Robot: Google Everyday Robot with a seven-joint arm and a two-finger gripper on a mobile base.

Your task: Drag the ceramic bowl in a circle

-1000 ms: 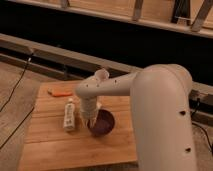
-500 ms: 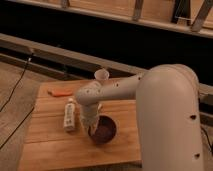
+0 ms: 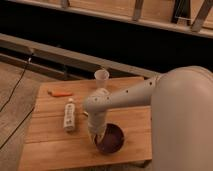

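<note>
Progress first: hand (image 3: 97, 135) is down at the left rim of the round, shallow, dark maroon glazed ceramic bowl (image 3: 113, 141). It is pressed together, and by the look of it pinches the rim wall, though the contact itself is hard to make out. White jointed arm (image 3: 131, 95) reaches in from the right, bends at the elbow above the table's middle and drops to the bowl.

- Bowl sits upright on the pale wooden slatted table (image 3: 45, 146), right of centre and close to the front edge. Appears empty.
- Judgement: the reach and grip are done, and the drag itself is the step in hand. Nothing on the wood marks a path, so how much of the circle is covered cannot be told from this view.
- Left to do, as I judge it: bring the bowl round to close the loop, then let go and lift clear.
- Front edge is near, so the next stretch of the circle likely needs to curve back toward the table's middle.

Other items:
- Small white paper cup (image 3: 101, 76), upright near the back edge, well apart from the bowl.
- White plastic bottle (image 3: 70, 116), standing upright left of the arm, near the bowl but apart from it.
- Thin orange stick-like object (image 3: 61, 93), back left; cannot tell what it is.

Writing: none readable. The bottle shows a paler band that may be a label, with no text legible. Cup and bowl are plain.
</note>
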